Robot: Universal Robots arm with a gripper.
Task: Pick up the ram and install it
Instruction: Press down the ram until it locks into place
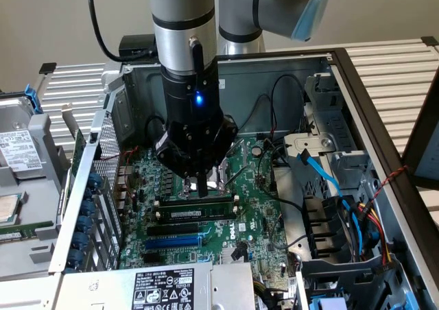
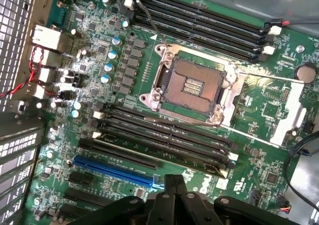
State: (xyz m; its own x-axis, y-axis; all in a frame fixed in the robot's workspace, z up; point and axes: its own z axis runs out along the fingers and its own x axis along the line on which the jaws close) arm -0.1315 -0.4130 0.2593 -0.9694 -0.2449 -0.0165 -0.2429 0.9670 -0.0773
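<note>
Beige wall, slatted bench [image 1: 405,70], open PC case [image 1: 322,56] (motherboard [image 2: 99,51] exposed) — fingers [image 1: 197,184] clenched, above seated ram [image 1: 195,201].

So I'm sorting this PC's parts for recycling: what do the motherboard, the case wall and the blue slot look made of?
Motherboard: green laminate circuit board, matte, with printed traces. Case wall: grey sheet metal, probably steel, dull, with folded edges. Blue slot: moulded plastic, slightly glossy.

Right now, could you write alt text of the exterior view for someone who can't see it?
A robot arm's gripper, shut, reaches down into an open computer case, right over a green ram stick lying along the motherboard's memory slots. A blue slot lies nearer the camera, and cables run along the exterior view's right.
</note>
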